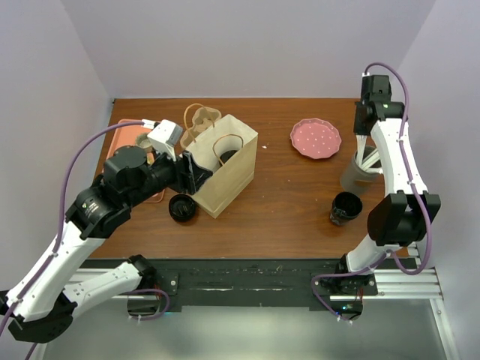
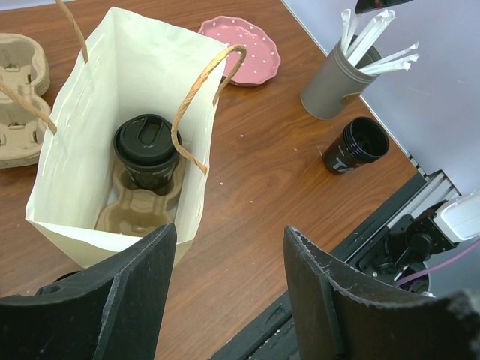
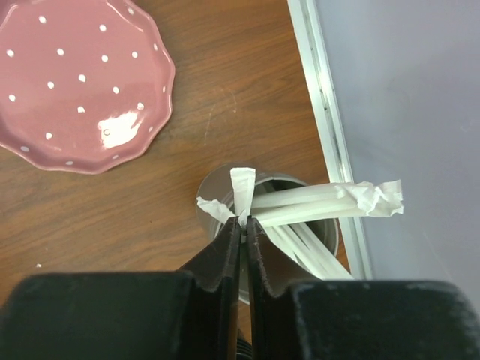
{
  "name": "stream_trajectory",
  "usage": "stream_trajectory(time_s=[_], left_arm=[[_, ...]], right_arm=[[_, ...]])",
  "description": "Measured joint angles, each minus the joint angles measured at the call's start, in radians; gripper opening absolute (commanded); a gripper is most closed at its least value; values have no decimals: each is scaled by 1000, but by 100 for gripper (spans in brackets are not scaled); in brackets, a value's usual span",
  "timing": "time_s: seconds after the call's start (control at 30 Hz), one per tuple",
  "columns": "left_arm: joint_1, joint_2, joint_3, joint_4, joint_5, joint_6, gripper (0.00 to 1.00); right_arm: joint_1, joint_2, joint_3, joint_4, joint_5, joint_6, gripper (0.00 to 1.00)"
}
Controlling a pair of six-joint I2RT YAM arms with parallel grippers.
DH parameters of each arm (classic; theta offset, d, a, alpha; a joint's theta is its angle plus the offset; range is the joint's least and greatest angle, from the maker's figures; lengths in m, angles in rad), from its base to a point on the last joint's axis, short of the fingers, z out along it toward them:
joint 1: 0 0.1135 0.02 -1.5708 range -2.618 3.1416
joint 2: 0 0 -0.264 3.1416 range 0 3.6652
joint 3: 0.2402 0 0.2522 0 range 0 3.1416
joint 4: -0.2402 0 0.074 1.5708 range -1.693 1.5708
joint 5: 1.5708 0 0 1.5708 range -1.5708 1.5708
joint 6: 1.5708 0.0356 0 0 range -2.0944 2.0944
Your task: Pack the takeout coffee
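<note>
Brown wooden table (image 1: 285,195) between pale walls: a straw is pinched for the bagged coffee.
The right gripper (image 3: 244,225) is clamped on a white paper-wrapped straw (image 3: 243,191) in the grey cylindrical holder (image 2: 334,90). It is best lifted straight up, so the neighbouring straws stay put. The left gripper (image 2: 229,236) hangs spread and empty above the cream paper bag (image 2: 135,75), where the black lidded takeout coffee cup (image 2: 148,146) sits in a tan pulp carrier (image 2: 127,214). It is unclear whether the jaws catch the straw or only its wrapper.

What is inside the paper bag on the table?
Inside the paper bag stands one black lidded coffee cup, seated in a tan pulp carrier whose nearer pocket looks empty. The bag's floor under the carrier is covered.
</note>
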Motion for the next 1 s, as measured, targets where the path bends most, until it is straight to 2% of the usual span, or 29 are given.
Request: stream_trajectory(time_s=[0.03, 0.4, 0.47, 0.7, 0.83, 1.0], left_arm=[[0, -2, 0, 0, 0, 0, 64], [0, -25, 0, 0, 0, 0, 64], [0, -29, 0, -1, 0, 2, 65], [0, -46, 26, -32, -1, 4, 65], [0, -63, 51, -54, -18, 3, 66], [0, -85, 96, -84, -69, 3, 66]], right_arm=[[0, 0, 10, -3, 0, -1, 0], [0, -6, 64, -70, -3, -6, 0], [0, -6, 130, -110, -5, -6, 0], [0, -3, 525, -227, -29, -3, 0], [-2, -60, 603, -198, -137, 6, 0], [16, -236, 466, -13, -371, 112, 0]])
